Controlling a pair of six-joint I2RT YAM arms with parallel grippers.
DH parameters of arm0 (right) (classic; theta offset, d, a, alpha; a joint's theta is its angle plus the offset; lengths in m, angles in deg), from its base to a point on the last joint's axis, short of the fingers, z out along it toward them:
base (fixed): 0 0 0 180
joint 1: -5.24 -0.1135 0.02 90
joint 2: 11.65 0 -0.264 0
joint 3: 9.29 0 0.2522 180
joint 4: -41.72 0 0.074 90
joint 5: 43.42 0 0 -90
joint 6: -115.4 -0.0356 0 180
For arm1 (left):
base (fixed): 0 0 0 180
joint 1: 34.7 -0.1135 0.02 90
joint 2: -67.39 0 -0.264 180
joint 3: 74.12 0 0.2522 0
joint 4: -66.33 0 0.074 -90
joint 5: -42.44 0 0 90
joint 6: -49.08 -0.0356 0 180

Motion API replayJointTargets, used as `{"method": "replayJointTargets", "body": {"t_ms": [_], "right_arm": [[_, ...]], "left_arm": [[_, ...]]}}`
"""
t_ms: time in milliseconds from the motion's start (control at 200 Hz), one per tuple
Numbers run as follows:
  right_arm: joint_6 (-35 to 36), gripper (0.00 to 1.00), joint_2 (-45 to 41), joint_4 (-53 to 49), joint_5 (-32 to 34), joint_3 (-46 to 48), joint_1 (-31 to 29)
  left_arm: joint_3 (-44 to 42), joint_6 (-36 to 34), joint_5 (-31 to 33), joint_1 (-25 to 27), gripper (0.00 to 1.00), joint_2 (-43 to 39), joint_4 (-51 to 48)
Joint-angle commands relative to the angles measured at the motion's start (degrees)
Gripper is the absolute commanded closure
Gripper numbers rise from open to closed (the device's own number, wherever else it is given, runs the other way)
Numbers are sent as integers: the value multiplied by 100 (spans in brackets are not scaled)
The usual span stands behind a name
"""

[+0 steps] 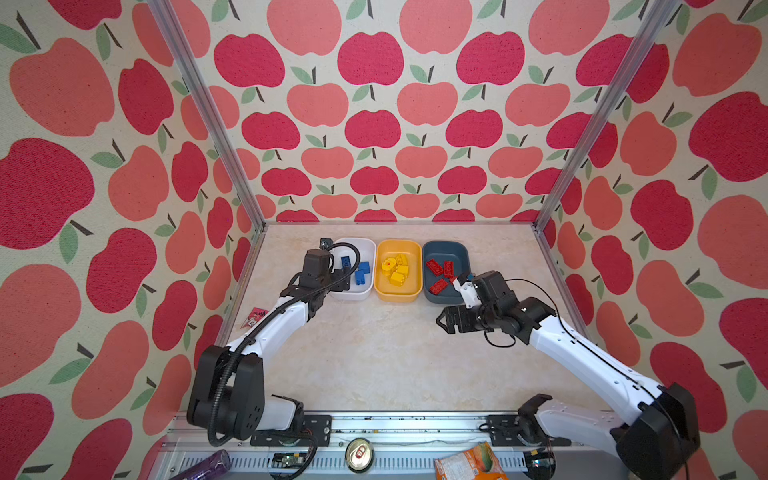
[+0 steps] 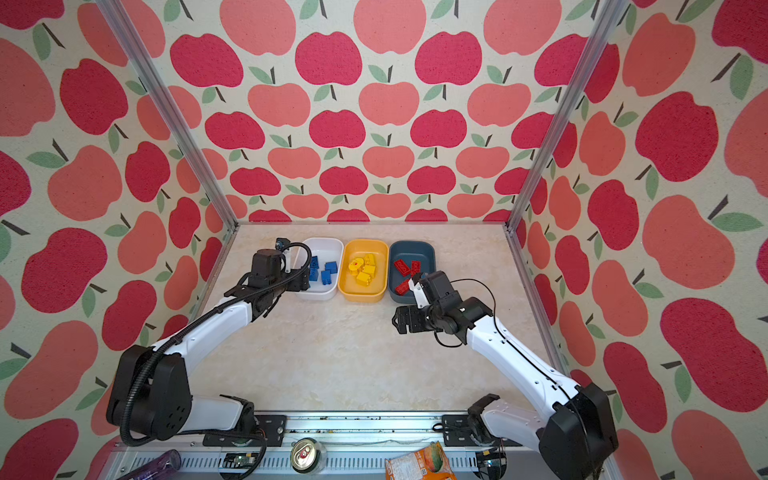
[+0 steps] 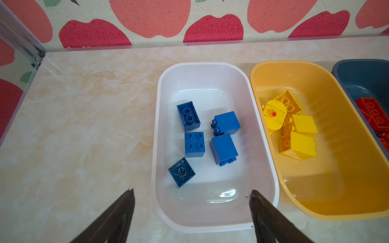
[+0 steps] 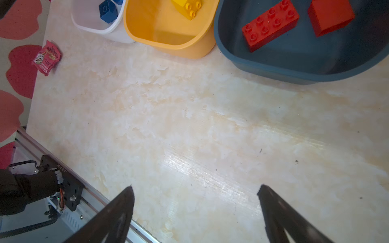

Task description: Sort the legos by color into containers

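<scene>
At the far end of the table (image 1: 374,353), in both top views, three tubs stand side by side in a row. The white tub (image 1: 365,245) holds the blue legos (image 1: 363,274), the yellow-orange tub (image 1: 399,296) the yellow legos (image 1: 398,272), and the slate-blue tub (image 1: 444,249) the red legos (image 1: 440,268). The right gripper (image 1: 441,321) hangs just in front of the slate-blue tub. On the near rail lie a drink can (image 1: 359,455) (seen top-on, its side hidden) and an orange packet (image 1: 469,463) whose print is too small to read. In the left wrist view the left gripper (image 3: 191,193) is spread wide with nothing between its fingers, one tip over the table beside the white tub and the other over the tub's near corner. Five blue bricks can be counted here, two with hollow undersides up, and the rounded yellow piece (image 3: 274,114) shows an orange-red mark. In the right wrist view the right gripper is spread and empty above bare table. The red wrapper (image 4: 46,57) lies whole by the wall, though a top view half hides it; its white print is too blurred to read.
</scene>
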Motion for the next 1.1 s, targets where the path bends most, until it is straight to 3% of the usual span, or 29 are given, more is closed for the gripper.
{"method": "replayJointTargets", "body": {"t_ms": [0,215,325,460,595,720,920,1096], "right_arm": [[601,1,161,151,429,-283,272],[1256,1,511,678,1031,-502,942],[1504,1,612,1068,1474,-419,1321],[1816,1,542,2149,1928,128,1815],[1952,1,631,3238,1973,677,2361],[2291,1,892,4635,2133,1339,2538],[2705,1,1413,5954,2256,1846,2647],[2994,1,1858,7319,2205,2295,2648]], "left_arm": [[-365,219,148,-20,9,-439,105],[-903,281,514,-219,0,-1012,347],[-1102,310,613,-390,1,-1170,520],[-1340,204,806,-604,1,-1180,856],[-1643,-51,1058,-763,1,-1099,1333],[-2010,-136,972,-1056,1,-1010,2066],[-2401,-192,499,-1658,1,-746,3075],[-2714,-292,394,-1879,1,-548,3929]]}}
